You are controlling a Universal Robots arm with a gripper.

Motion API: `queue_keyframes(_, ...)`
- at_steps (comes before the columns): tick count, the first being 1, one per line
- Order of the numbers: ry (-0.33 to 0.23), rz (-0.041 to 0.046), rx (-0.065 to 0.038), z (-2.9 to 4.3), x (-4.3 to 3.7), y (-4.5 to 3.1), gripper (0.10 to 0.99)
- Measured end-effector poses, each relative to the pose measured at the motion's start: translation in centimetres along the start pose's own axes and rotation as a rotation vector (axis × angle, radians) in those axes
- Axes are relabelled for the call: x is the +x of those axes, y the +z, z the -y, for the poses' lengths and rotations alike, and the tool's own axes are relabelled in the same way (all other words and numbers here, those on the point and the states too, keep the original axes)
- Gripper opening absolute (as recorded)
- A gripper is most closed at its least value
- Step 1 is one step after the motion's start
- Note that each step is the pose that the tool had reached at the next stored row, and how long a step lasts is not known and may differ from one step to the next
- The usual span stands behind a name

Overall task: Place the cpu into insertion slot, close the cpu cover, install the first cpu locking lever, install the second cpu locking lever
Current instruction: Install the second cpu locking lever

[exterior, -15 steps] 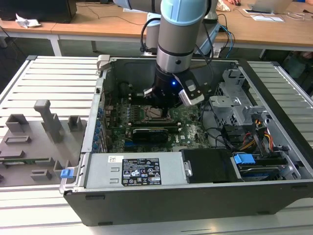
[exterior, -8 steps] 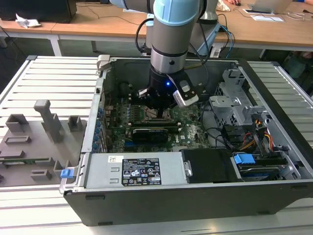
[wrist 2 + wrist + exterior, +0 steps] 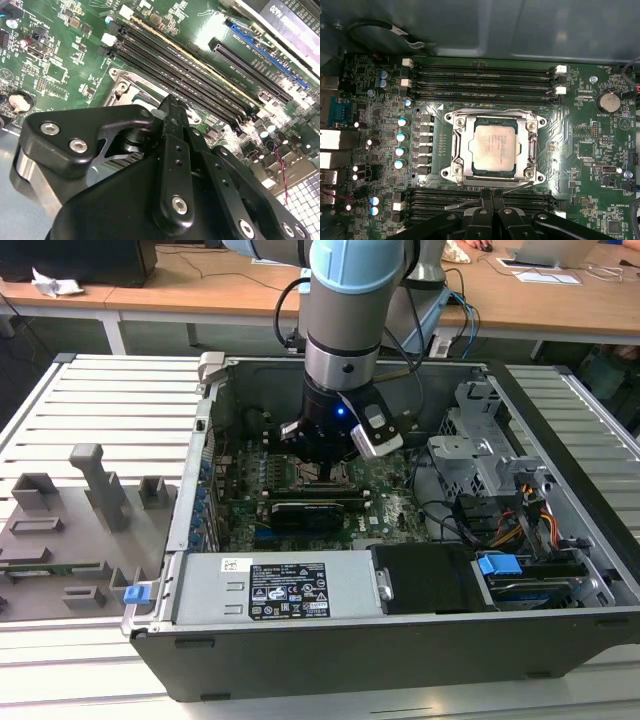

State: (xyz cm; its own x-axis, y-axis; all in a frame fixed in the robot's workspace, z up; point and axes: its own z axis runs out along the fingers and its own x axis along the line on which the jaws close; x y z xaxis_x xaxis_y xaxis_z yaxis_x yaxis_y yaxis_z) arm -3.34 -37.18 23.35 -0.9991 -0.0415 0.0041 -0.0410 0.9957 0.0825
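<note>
The arm is reaching down into the open computer case [image 3: 560, 570], its gripper [image 3: 322, 455] hanging low over the green motherboard [image 3: 395, 502] near the case's far wall in the exterior view. In the first wrist view the cpu [image 3: 493, 147] is sitting flat in the insertion slot [image 3: 479, 173], its dull silver top facing up, and the cpu cover [image 3: 461, 145] is lying closed around it, the silver frame bordering the chip on all sides. A thin locking lever [image 3: 520, 185] is running along the socket edge nearest the gripper, and another thin metal rod [image 3: 462, 204] is slanting across the memory slots [image 3: 485, 80] just beside the fingertips [image 3: 485, 197]. The gripper [image 3: 491, 192] is hovering at that same edge of the socket, with the chip lying just beyond its tips. The black fingers are pressing together with no gap between them and nothing visible between the pads; the second wrist view is showing the same drawn-together fingers [image 3: 172, 120] over the silver socket frame [image 3: 122, 82], with the long black memory slots [image 3: 200, 80] stretching away behind them. Whether the tips are touching the lever cannot be told.
</note>
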Motion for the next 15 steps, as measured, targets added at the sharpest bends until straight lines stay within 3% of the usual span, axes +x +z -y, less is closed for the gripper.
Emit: queue_keyframes(15, 0.000, 0.0002, -0.005, -0.02, 0.90, 0.18, 0.106)
